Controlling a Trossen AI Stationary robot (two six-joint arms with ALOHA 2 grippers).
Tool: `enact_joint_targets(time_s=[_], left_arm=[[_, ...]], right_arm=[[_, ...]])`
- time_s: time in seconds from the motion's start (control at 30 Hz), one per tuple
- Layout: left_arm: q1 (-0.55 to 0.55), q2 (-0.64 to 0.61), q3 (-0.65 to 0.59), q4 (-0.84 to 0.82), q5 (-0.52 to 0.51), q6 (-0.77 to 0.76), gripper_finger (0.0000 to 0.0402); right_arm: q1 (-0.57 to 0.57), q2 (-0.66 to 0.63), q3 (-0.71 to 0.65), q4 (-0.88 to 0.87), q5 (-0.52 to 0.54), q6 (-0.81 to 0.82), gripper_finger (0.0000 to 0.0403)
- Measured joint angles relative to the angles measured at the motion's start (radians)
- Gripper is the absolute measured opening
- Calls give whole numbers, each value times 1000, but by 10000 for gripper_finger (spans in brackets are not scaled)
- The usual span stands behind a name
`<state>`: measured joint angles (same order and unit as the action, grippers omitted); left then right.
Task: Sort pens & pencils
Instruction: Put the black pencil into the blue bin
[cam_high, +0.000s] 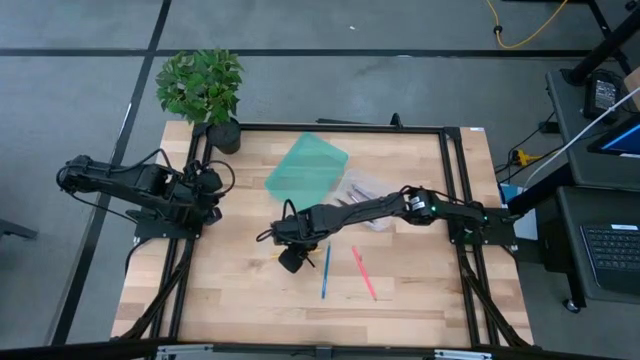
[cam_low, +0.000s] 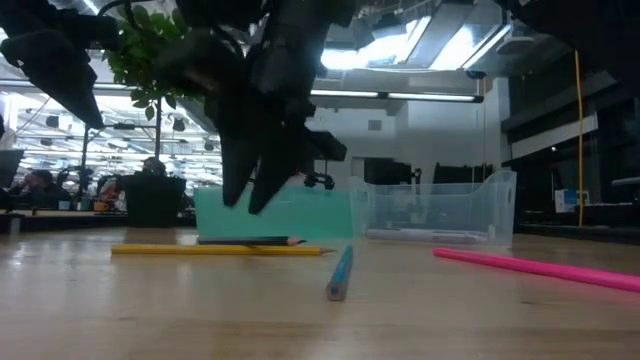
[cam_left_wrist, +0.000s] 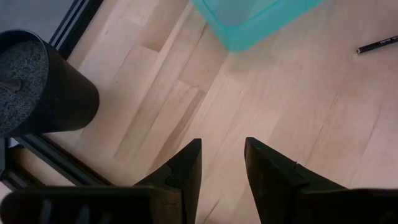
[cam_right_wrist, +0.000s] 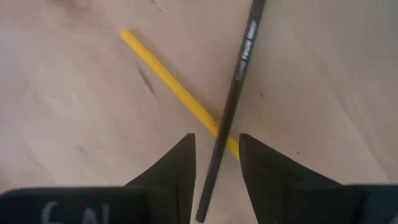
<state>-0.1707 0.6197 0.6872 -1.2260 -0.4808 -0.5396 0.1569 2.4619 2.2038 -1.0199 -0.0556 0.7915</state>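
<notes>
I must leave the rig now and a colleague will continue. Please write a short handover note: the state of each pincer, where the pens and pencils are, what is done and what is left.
Right pincer: open, low over mid-table, its fingers either side of the black pencil, which lies across the yellow pencil. Nothing is gripped yet.
Left pincer: open, empty, waiting at the table's left edge near the plant pot.
Loose on the wood: the blue pencil and the pink one, right of the working pincer.
Bins: the teal bin and the clear bin stand at the back; something thin seems to lie in the clear one, not identifiable.
Left: at least these four sticks remain unsorted.
</notes>
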Motion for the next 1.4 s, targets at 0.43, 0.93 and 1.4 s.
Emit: enact_joint_targets(time_s=[0.43,0.93,1.4], left_arm=[[0,0,0,0,0,0,115],[0,0,0,0,0,0,115],[0,0,0,0,0,0,115]], right_arm=[[-18,1,-98,97,-67,-10,124],[-21,1,-97,112,-35,-11,111],[-24,-2,-97,113,-34,-38,11]])
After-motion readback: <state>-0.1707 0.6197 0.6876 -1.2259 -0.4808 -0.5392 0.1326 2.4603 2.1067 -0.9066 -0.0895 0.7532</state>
